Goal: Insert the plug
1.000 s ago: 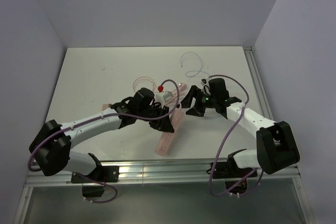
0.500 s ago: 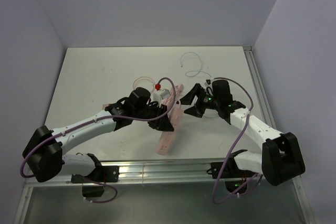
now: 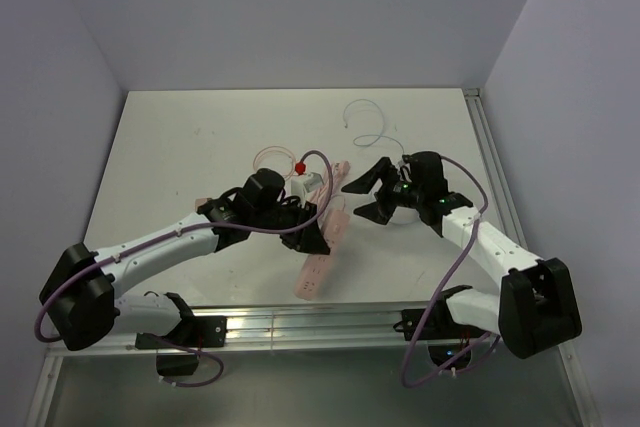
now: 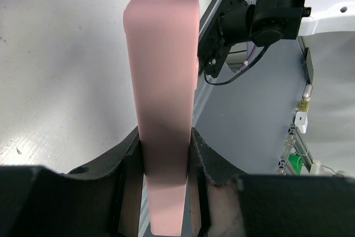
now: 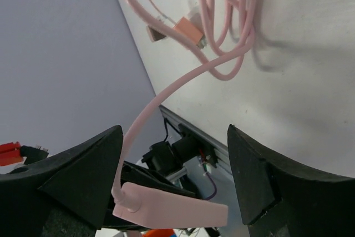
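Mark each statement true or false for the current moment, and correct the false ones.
1. The left gripper is clamped on the pink power strip. True.
2. The right gripper is shut on a white plug. False: its jaws stand wide open and hold nothing.
3. The pink cord lies looped on the table. True.
4. The thin white cable lies at the near edge between the arm bases. False: it lies toward the far side of the table, beyond the right gripper.
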Controlling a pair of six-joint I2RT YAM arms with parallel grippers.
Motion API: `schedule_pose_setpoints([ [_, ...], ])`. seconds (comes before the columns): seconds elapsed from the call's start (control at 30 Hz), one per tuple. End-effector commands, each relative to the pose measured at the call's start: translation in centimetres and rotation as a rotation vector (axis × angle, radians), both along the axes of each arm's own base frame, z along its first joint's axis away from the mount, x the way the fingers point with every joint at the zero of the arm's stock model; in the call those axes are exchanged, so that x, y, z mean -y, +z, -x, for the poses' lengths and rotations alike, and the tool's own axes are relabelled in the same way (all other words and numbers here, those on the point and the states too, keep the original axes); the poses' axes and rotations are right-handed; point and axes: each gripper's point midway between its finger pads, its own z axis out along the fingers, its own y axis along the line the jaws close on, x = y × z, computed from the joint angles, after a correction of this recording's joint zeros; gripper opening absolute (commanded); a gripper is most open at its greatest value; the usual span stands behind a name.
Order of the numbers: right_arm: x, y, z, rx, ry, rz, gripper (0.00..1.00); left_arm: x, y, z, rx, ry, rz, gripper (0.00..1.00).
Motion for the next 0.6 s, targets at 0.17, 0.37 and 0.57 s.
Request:
schedule_pose_setpoints([
  [0.17,-4.6,5.7,0.8,0.031,0.095,-0.196,0.82,0.9,2.9,0.7,0.059,-0.060,0.109,0.00],
  [0.37,-6.6,5.3,1.1,-0.026,0.126,-0.279,0.79,1.1,3.2,1.1,0.064,-0.077,0.114,0.00],
  [0.57,-8.1,4.0,-0.5,-0.007,0.139,-0.269,0.65,1.0,3.3,1.8,0.062,-0.077,0.109,0.00],
])
